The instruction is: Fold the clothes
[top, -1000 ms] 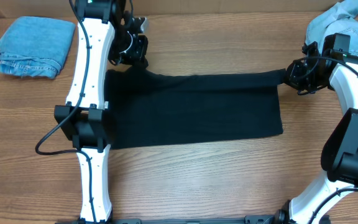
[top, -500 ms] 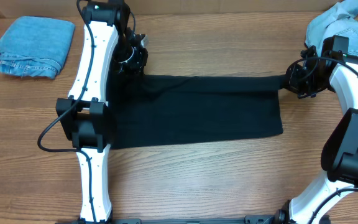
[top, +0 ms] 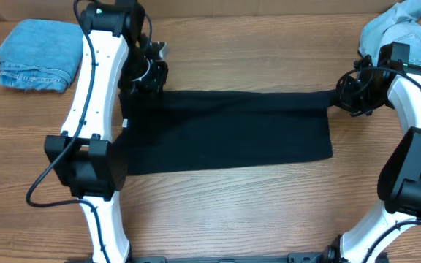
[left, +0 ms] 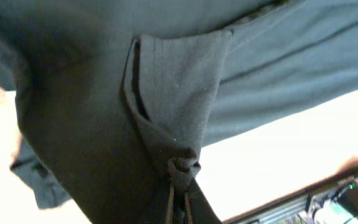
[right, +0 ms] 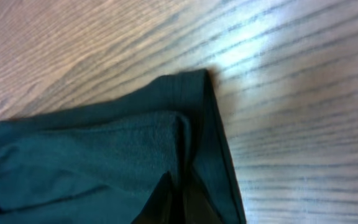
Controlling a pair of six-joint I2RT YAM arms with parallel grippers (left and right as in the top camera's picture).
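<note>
Overhead view tells you most of it: the black T-shirt (top: 225, 131) is a long band with its far edge held up off the bench (top: 232, 212) and only the near part lying on it, with its long axis running straight from 9 o'clock to 3 o'clock across the middle. The left jaws are pinched tight on the band's far corner at about 10 o'clock and the right jaws are clamped on the opposite far corner at about 2 o'clock, where the cloth is pulled out into a little point. Both wrist views back that up, each showing a nub of black fabric squeezed between closed fingers, so neither side has a gap. So each arm has its own end and both are on the 12 o'clock edge, while the 6 o'clock edge lies loose on the wood. My guess is that's what the next move hangs on: from either grip the rest of the shirt lies toward 6 o'clock, so the held edge would have to travel that way evenly to keep the fold square. The folded denim (top: 35, 55) at 10 o'clock and the light-blue heap (top: 397, 22) at 2 o'clock are both off the shirt, though the heap sits just beside the right arm (top: 415, 109).
</note>
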